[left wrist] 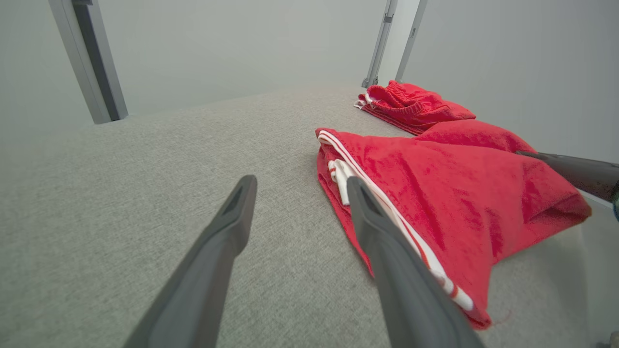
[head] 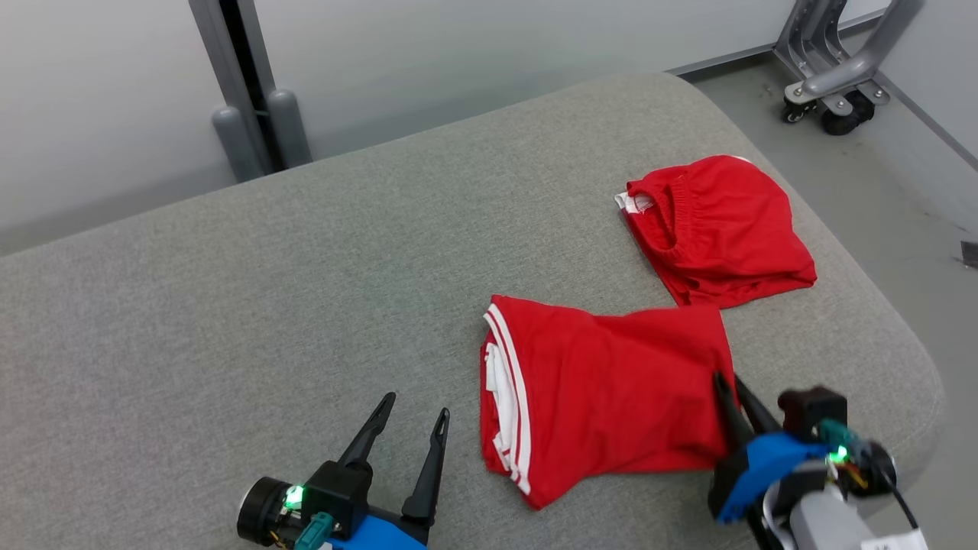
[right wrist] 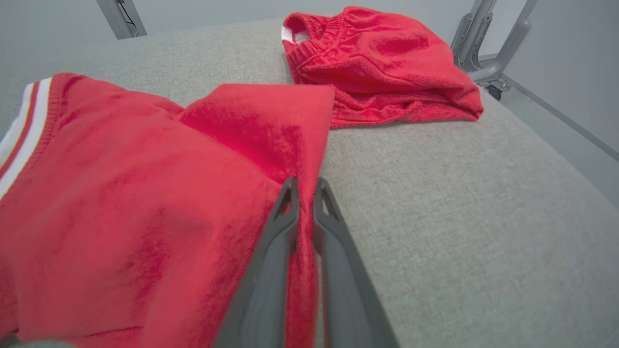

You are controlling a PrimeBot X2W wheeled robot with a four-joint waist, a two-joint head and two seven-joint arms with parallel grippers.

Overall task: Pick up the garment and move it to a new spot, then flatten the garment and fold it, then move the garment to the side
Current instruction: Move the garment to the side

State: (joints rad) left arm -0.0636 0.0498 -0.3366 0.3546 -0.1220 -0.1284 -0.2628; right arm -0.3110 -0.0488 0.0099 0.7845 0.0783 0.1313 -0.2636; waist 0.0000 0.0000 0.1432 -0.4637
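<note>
Grey padded bench [head: 229, 305], pale wall [head: 458, 46], grey floor [head: 879, 176], one wheeled stand [head: 833, 76]. Two red garments: striped one [head: 611, 382] front-right, plain one [head: 718, 229] behind. Left jaws wide, empty; right jaws pinch striped one's edge.

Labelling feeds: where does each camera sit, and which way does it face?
Head: on the head, facing down at the grey cushion, striped garment, elastic-waist garment; left gripper open, right gripper pinching the striped garment.
Left wrist: along its open fingers, toward the striped garment.
Right wrist: along its closed fingers, over the pinched edge.
All three share both garments.
</note>
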